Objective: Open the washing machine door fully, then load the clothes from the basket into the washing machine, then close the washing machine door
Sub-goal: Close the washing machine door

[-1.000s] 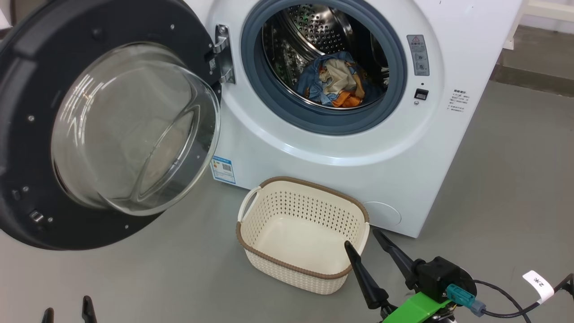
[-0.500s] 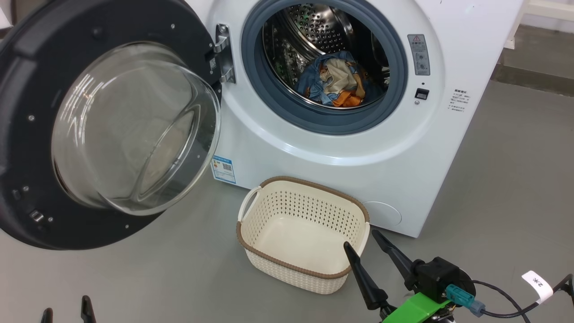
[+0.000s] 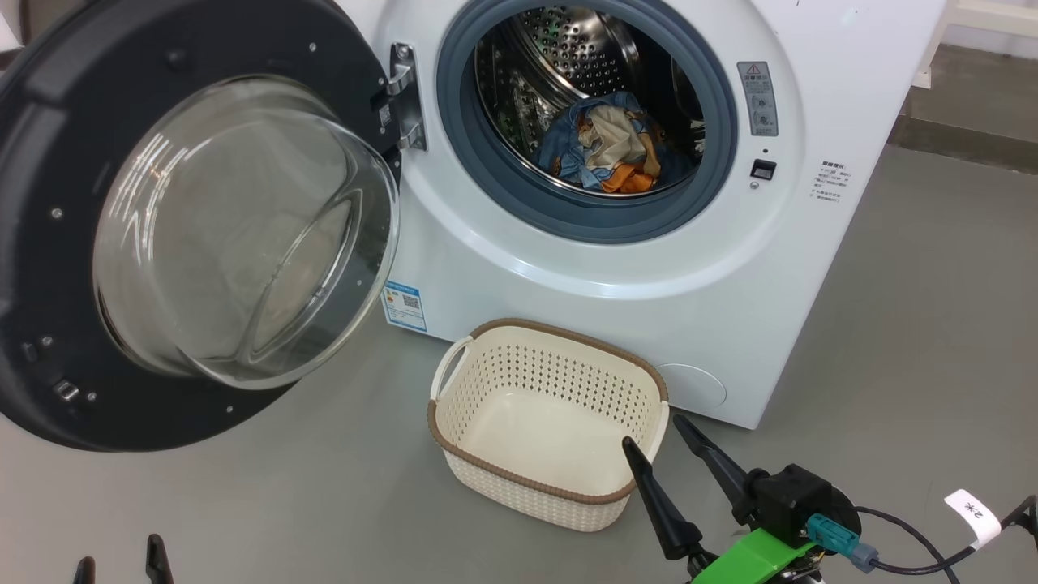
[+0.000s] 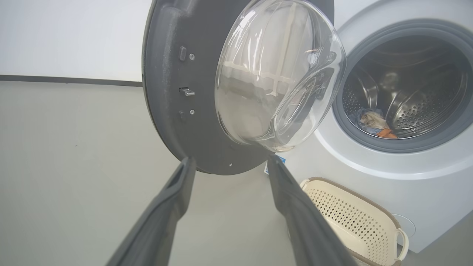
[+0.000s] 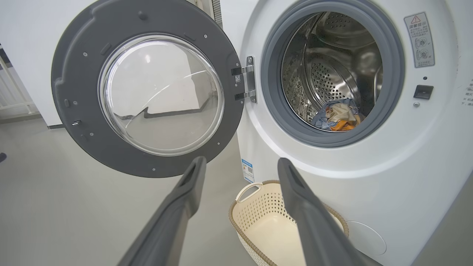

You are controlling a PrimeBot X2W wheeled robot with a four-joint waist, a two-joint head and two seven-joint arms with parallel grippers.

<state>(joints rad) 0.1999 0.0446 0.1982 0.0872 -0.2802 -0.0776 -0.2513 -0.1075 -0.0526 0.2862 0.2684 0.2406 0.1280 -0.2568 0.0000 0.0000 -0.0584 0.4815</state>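
1. Head: jaws spread, empty, on left gripper (image 3: pixel 120 551), lower left, and right gripper (image 3: pixel 654 431), tips by basket's (image 3: pixel 551 373) near corner. Basket empty, on floor (image 3: pixel 284 503) just before washer (image 3: pixel 730 268).
2. Left wrist: jaws spread; door (image 4: pixel 166 111) swung wide; clothes (image 4: pixel 373 123) in drum (image 4: pixel 417 111).
3. Right wrist: jaws spread; clothes low in drum, basket below the opening.

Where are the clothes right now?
In the head view, the clothes lie low inside the washing machine, right of the open door and above the basket on the floor.
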